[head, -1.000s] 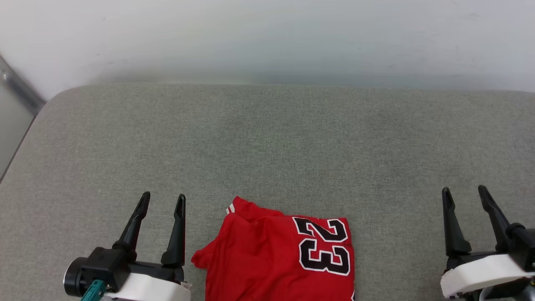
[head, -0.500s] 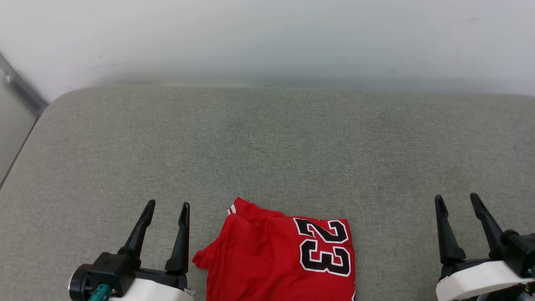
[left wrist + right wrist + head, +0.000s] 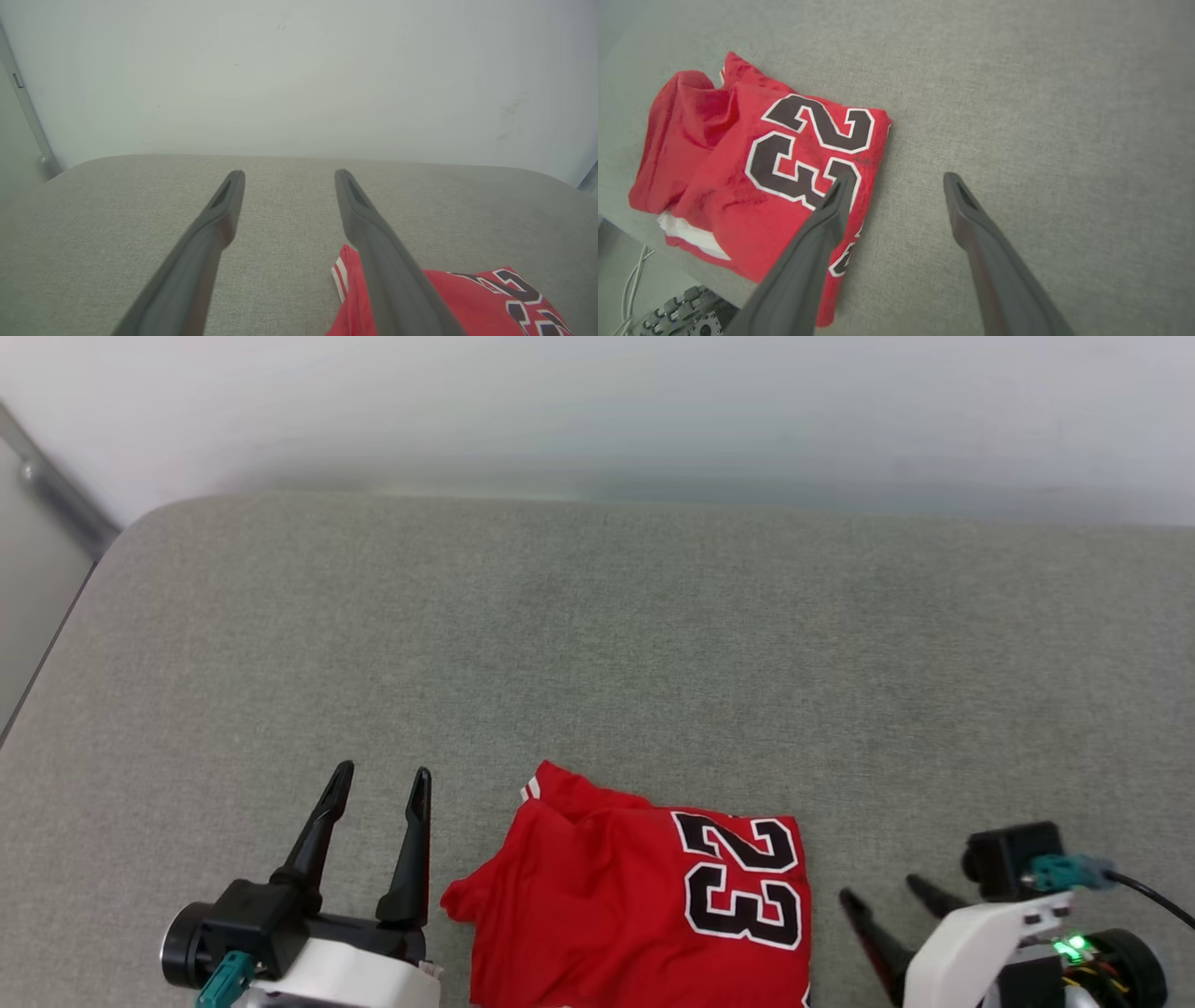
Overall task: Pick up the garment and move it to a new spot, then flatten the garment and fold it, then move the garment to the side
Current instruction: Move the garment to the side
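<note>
Garment (image 3: 635, 896), folded and red, reads "23" in black.

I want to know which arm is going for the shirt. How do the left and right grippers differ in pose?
The left gripper points its fingers straight ahead, past the left side of the garment; the right gripper slants its fingers inward toward the garment. The left gripper faces the wall; the right gripper looks down on the garment's right edge. Both are open and hold nothing.

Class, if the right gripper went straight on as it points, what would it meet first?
The right gripper probably meets the grey cushion beside the garment; one finger may catch its edge, depth unclear.
</note>
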Tool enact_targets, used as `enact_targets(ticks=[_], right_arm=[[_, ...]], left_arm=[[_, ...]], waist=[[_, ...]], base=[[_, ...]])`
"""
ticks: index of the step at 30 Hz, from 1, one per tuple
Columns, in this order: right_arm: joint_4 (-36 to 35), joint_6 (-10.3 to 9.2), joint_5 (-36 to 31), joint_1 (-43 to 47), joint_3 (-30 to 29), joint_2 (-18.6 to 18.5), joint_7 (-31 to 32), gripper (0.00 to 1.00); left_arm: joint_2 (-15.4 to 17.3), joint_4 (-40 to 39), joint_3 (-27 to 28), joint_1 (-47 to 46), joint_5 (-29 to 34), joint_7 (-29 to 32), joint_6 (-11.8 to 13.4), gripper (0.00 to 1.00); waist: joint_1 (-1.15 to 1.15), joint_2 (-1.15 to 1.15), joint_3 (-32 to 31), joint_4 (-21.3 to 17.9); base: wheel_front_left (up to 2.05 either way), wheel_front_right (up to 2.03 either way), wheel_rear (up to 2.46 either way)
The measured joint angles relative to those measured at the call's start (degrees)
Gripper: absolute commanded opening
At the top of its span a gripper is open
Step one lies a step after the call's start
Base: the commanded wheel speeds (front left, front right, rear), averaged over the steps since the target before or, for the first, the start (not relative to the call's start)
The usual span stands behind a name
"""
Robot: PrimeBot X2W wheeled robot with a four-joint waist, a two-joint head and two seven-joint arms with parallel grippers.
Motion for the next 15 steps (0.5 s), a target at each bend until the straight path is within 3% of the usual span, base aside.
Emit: enact_targets(ticks=[7, 15], right_arm=[[-1.8, -0.01, 0.6, -1.6, 1.8, 0.0, 16.9, 1.00], [4.3, 0.00, 0.2, -4.9, 1.9, 0.7, 21.8, 1.00]], left_arm=[[-0.3, 0.4, -1.4, -1.9, -0.2, 0.0, 0.0, 1.00], [-0.7, 1.0, -2.2, -2.9, 0.0, 0.0, 0.0, 1.00]], waist=[[0.00, 0.00, 2.0, 2.4], [0.00, 0.00, 3.6, 5.9]], base=[[0.00, 0.00, 0.00], [0.00, 0.00, 0.00]])
